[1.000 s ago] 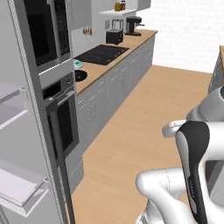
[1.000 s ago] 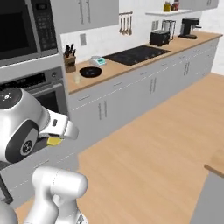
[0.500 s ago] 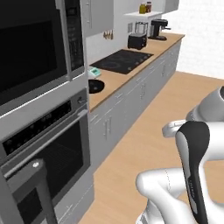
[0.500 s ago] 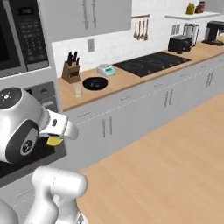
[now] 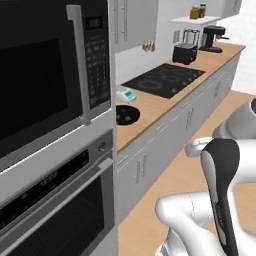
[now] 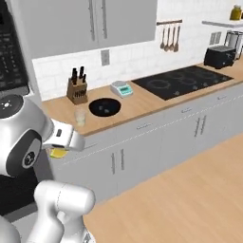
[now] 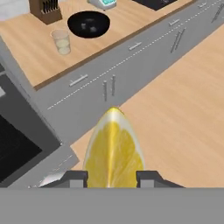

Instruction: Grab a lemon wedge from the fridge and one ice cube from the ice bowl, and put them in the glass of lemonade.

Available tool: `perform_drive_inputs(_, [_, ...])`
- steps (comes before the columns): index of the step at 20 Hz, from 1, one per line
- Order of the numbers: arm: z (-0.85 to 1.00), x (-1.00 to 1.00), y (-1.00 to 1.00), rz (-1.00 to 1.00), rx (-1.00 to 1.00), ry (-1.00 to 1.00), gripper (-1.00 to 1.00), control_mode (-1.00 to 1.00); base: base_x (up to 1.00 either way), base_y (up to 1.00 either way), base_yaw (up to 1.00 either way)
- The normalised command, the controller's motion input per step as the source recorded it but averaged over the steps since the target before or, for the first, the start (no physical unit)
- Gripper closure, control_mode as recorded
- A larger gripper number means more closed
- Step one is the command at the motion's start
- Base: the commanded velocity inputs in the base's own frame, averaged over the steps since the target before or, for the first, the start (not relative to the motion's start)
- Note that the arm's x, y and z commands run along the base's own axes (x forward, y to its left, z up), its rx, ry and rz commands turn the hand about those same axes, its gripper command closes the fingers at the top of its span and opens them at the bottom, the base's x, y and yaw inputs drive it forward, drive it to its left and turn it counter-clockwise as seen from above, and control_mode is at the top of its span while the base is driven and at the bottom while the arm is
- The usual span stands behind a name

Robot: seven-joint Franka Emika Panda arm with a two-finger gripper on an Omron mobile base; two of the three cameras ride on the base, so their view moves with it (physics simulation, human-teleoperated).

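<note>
My fingers (image 7: 112,178) are clamped on the lemon wedge (image 7: 113,151), one dark tip on each flank of it, low centre of the hand view. The wedge's long axis runs bottom to top of that frame; its narrow point aims up toward the grey cabinet fronts, and its cut face, pale yellow with a lighter centre line, faces the camera. In the right base view a sliver of the lemon wedge (image 6: 58,153) shows yellow under my white hand at the left edge, at mid height.

Upper left of the hand view: the wooden table (image 7: 122,22) carries the glass of lemonade (image 7: 61,41), upright, pale liquid in it. Just right of it sits the ice bowl (image 7: 89,23), black, round, with small pale lumps in it; glass and bowl are near each other but apart. A knife block (image 7: 45,9) stands at the frame's top, above the glass.

Right base view, left of centre: the glass of lemonade (image 6: 80,116) stands near the table's front edge, the ice bowl (image 6: 104,107) beside it on the right, the knife block (image 6: 76,90) behind both, and a small kitchen scale (image 6: 121,88) further right. A black cooktop (image 6: 182,81) is set in the table at right, with a toaster (image 6: 219,56) beyond.

Left base view: the ice bowl (image 5: 125,115) shows partly at centre left, cut off by the grey oven column (image 5: 60,165).
</note>
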Motion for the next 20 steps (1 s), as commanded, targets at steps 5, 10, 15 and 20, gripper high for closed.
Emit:
perform_drive_inputs(5, [0.00, 0.00, 0.00, 0.00, 0.00, 0.00, 1.00, 1.00, 0.99, -0.51, 0.30])
perform_drive_inputs(10, [0.00, 0.00, 0.00, 0.00, 0.00, 0.00, 1.00, 1.00, 0.64, -0.44, 0.64])
perform_drive_inputs(15, [0.00, 0.00, 0.00, 0.00, 0.00, 0.00, 1.00, 1.00, 0.63, -0.57, 0.82])
perform_drive_inputs(20, [0.00, 0.00, 0.00, 0.00, 0.00, 0.00, 1.00, 1.00, 0.49, -0.77, 0.65])
